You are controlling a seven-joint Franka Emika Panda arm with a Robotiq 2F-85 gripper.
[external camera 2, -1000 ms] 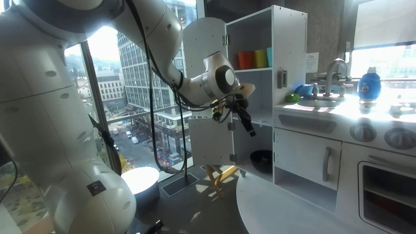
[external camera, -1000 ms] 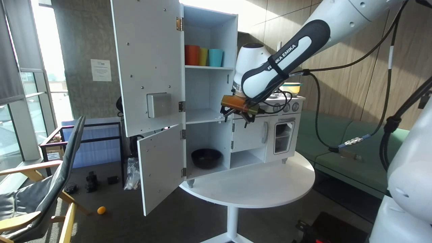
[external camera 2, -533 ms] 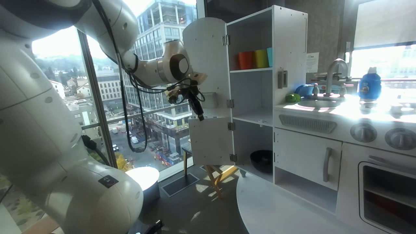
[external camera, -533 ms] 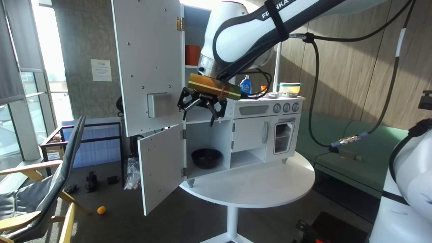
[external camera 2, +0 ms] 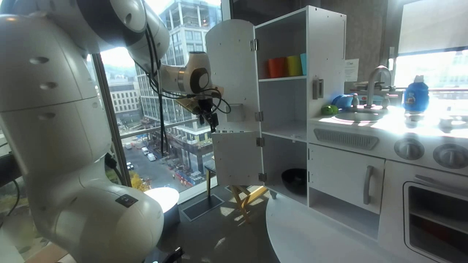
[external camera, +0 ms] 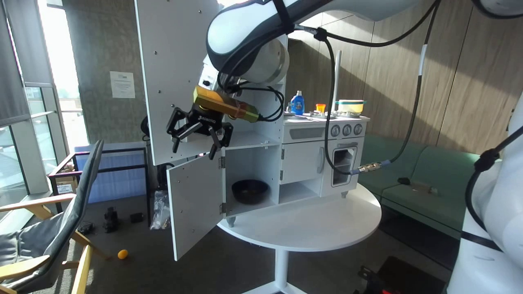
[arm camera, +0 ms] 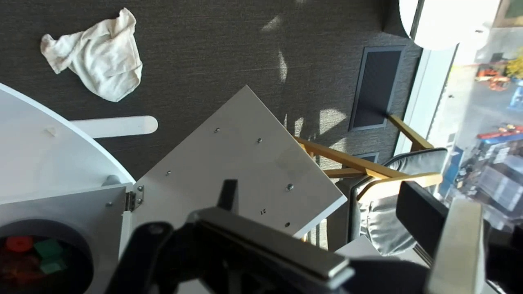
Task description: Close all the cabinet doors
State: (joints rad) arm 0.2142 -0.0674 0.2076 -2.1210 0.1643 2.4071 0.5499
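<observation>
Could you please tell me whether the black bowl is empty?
No, the wrist view shows something red and something green inside the black bowl.

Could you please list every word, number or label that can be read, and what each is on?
"ROBOTIQ": on the gripper.
"21", probably, being small and tilted: on the lower cabinet door.
Too small to read: the wall notice, the box label and the blue bottle's label.
</observation>
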